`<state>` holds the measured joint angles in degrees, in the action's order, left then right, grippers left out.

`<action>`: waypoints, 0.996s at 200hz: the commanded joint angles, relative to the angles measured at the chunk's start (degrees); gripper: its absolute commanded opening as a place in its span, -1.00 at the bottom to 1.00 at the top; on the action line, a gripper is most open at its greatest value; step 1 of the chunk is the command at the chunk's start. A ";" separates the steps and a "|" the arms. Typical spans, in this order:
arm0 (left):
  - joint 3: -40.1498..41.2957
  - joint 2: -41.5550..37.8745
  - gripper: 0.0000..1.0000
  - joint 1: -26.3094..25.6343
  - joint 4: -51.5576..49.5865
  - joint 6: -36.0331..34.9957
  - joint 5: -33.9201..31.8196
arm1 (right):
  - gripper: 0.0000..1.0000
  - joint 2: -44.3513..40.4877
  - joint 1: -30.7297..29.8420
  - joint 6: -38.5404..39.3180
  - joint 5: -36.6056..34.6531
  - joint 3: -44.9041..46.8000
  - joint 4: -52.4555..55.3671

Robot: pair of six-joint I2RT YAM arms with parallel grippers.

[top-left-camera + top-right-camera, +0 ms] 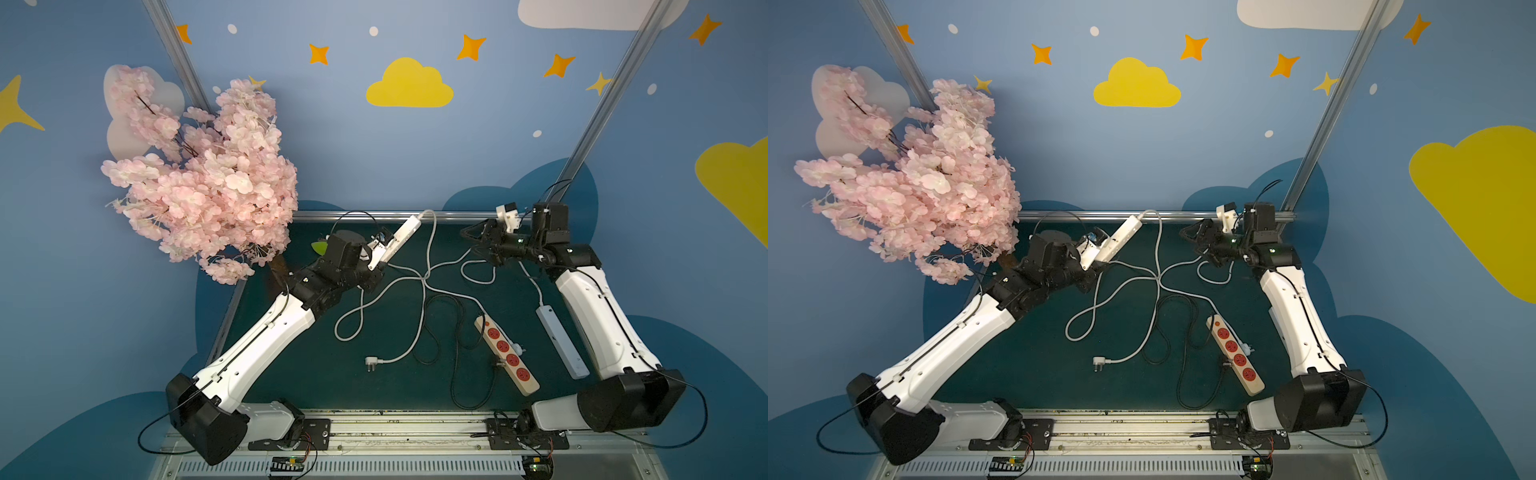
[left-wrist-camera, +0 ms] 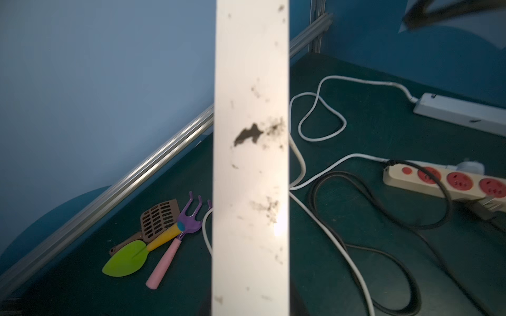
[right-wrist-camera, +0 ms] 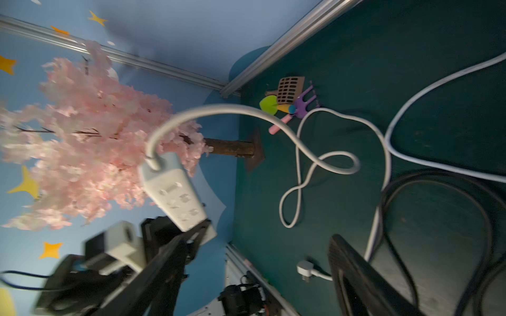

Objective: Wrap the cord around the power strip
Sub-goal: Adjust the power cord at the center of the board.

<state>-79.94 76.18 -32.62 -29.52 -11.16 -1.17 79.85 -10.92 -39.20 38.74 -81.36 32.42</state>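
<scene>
Step in hand: strip was picked up, wrapping not yet started, judging by the slack. The left gripper [image 1: 376, 254] was clamped on the near end of the white power strip [image 1: 401, 236], holding it off the table [image 1: 291, 374] at the 12 o'clock side, just short of the back rail [image 1: 457, 216].

In a top view the long axis ran 7-to-1 o'clock. The cord end pointed to about 1 o'clock at the rail, and the socket face showed toward the right wrist camera. The cord [image 1: 431, 249] left that far end, arched over and dropped toward 6 o'clock, lying loose across the table to the plug [image 1: 371, 363]. It crossed another white lead and a black one on the way.

The right gripper [image 1: 478, 239], at 3 o'clock of the strip, had its jaws apart and held nothing.

The next move likely calls for the right gripper to take the far end of the strip and the left to then let go. The tangle with the other leads could drag.
</scene>
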 commanded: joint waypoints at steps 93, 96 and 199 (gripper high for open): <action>-11.61 7.57 -0.95 3.86 -7.36 12.31 24.23 | 0.66 -6.49 -9.77 -0.11 -10.04 7.31 -22.68; -11.05 7.50 -0.95 3.67 -6.40 12.22 24.09 | 0.66 -6.35 -10.08 -2.01 -9.88 7.11 -22.65; -5.31 8.08 -0.94 -1.91 3.49 10.34 19.57 | 0.48 1.93 -16.87 -19.83 -18.06 -0.06 -11.29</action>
<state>-85.17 86.13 -33.63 -32.64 -0.62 17.12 80.60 -27.03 -55.48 23.57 -80.16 16.08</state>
